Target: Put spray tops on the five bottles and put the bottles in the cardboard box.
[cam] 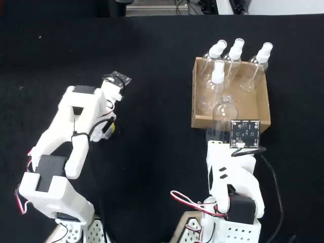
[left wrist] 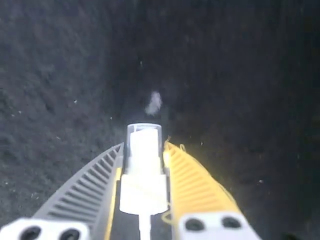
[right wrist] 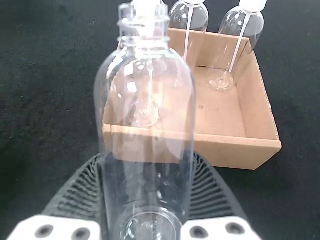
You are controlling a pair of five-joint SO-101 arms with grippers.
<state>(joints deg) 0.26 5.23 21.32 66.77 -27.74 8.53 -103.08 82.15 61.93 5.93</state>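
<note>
High view status: four capped bottles (cam: pixel 217 76) stand inside the box (cam: pixel 262 104) at the upper right of the frame, grouped toward its far and left walls. By this count four of five units are complete. The fifth bottle (cam: pixel 225 108) has no top fitted; its neck is open. It sits at the near wall of the box, right of centre, with the neck pointing toward the box. It overhangs the wall. The right gripper (right wrist: pixel 147 157) has its ribbed fingers closed around the lower body of this bottle. The left gripper (left wrist: pixel 144 146), at the left centre of the frame and well apart from the box, has one grey and one yellow finger pinched on the last top (left wrist: pixel 145 175). Remaining work, as judged: seat this top on the open neck, then place the bottle in the box. Materials: the bottles are clear, glossy plastic, cylindrical with rounded shoulders and a ringed neck. Each top is white with a broader collar, a translucent cap over the nozzle and a thin dip tube; tubes show through the boxed bottles. The box is a shallow, open tray of matte brown cardboard. The table (cam: pixel 152 61) carries a matte black cloth flecked with lint.
</note>
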